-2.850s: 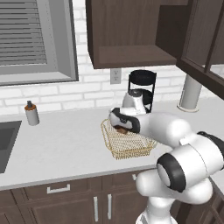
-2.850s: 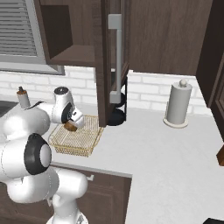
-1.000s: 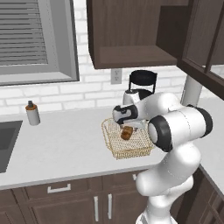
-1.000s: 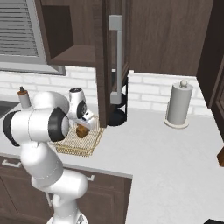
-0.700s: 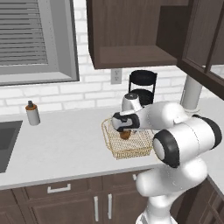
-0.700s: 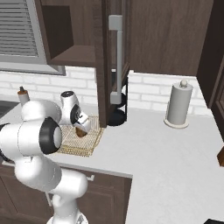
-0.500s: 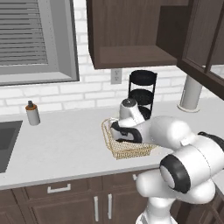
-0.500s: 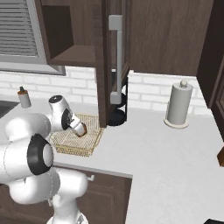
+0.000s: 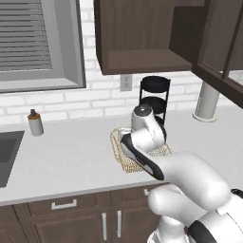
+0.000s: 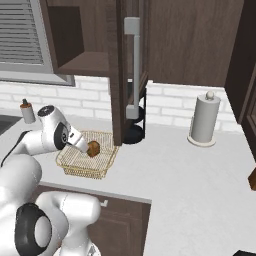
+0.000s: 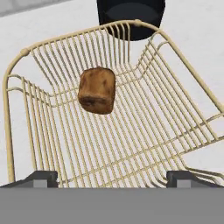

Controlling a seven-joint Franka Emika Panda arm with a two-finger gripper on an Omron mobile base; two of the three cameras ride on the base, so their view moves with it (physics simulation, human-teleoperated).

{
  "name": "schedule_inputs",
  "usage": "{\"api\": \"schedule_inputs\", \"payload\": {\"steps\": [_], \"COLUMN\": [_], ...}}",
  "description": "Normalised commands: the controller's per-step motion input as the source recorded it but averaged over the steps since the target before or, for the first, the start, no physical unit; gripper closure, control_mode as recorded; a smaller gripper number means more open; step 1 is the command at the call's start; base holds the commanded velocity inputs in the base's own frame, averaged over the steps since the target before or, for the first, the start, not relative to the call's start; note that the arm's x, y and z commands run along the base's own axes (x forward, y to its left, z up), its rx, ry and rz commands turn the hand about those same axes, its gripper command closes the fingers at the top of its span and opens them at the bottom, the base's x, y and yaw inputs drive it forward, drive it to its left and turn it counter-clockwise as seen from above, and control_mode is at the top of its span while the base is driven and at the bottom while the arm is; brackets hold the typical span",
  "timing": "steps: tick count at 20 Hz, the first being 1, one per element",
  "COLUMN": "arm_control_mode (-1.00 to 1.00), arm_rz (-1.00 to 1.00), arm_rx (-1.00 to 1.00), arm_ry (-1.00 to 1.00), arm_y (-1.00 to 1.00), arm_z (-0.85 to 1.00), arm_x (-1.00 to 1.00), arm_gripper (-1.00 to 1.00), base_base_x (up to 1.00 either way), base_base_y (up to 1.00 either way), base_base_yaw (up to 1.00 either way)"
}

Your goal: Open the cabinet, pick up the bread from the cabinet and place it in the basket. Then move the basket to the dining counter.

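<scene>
I have the claw (image 11: 112, 177) spread wide, its 2 dark fingertips (image 11: 41, 177) set far apart at the bottom of the hand view and nothing held between them. Going left to right from the claw in the right base view: well off to its left a small brown-topped white bottle (image 10: 27, 111) stands on the worktop (image 10: 190, 170) by the wall; the claw (image 10: 80, 145) itself hangs over the near left side of the basket (image 10: 86, 165), pointing down into it. Just ahead of the fingertips, and a little left of the midline in the hand view, the bread (image 11: 97, 90) lies on the basket's wire floor, free of both tips; in the right base view it (image 10: 93, 148) sits just right of the claw, inside the rim. The basket (image 11: 166, 57) rests on the worktop directly under the claw. Beyond its far rim stands the black round rack (image 11: 131, 15). Above and to the right of the claw hangs the cabinet (image 10: 100, 35), its door (image 10: 131, 65) swung open with the long silver handle (image 10: 134, 65) facing me. Far to the right a paper towel roll (image 10: 204, 120) stands upright near the wall. In the left base view the arm covers much of the basket (image 9: 118, 152).
</scene>
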Motion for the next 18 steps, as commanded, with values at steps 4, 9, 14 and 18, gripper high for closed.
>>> {"api": "schedule_inputs", "payload": {"steps": [4, 9, 14, 18], "arm_control_mode": [-1.0, -1.0, -1.0, -1.0], "arm_rz": [0.01, 0.0, -0.03, -0.1], "arm_rx": [0.03, 0.19, 0.14, 0.05], "arm_ry": [0.12, 0.11, 0.07, 0.1], "arm_y": [-0.38, -0.01, 0.0, 0.0], "arm_z": [0.25, -0.01, 0.0, 0.0], "arm_x": [-0.69, -0.52, -0.14, -0.01], "arm_gripper": [-1.0, -1.0, -1.0, -1.0], "base_base_x": [0.0, 0.0, 0.0, 0.0], "base_base_y": [0.0, 0.0, 0.0, 0.0], "base_base_yaw": [0.0, 0.0, 0.0, 0.0]}}
